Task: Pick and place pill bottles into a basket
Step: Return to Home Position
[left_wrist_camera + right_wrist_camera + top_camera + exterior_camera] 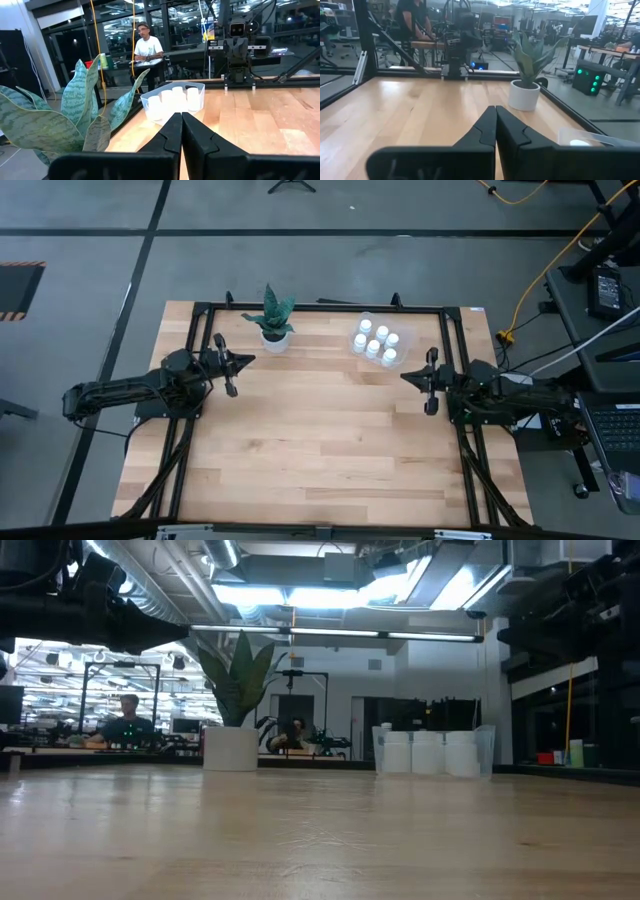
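The left gripper [243, 361], fingers pressed together, sits at the table's left side, just beside the potted snake plant [274, 320]. Right of the plant, near the far edge, the clear basket [364, 317] holds the pill bottles [378, 343], upright and packed close, white with white caps. Six caps show from above, but the low view shows only a front row. The right gripper [408, 377], likewise pressed shut, rests at the right side, and its wrist view cuts the basket off.
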Motion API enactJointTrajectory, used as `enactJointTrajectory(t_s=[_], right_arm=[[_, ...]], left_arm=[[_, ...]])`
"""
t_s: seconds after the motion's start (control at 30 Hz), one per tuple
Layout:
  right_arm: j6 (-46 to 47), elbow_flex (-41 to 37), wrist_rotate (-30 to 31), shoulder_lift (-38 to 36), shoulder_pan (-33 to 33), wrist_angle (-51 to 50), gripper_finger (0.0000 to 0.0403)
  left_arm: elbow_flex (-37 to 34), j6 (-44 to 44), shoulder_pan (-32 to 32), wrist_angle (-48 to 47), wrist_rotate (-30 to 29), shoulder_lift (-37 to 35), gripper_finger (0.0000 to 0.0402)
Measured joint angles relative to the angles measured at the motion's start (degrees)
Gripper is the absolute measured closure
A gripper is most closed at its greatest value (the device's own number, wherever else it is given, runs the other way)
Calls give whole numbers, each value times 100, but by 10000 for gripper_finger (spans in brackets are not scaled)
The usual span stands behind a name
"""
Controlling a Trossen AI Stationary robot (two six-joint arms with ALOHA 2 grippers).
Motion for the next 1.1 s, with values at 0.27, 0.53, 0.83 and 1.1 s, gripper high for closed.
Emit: enactJointTrajectory(t_s=[0.27, 0.53, 0.83, 1.1], right_arm=[[532, 0, 6, 0, 0, 0, 396], [722, 0, 6, 2, 0, 4, 396], [713, 2, 8, 2, 0, 1, 396], [709, 2, 8, 2, 0, -1, 396]], left_arm=[[2, 7, 0, 0, 2, 0, 400], [0, 18, 0, 2, 4, 0, 390], [0, 20, 0, 2, 4, 0, 394], [1, 20, -1, 2, 4, 0, 396]])
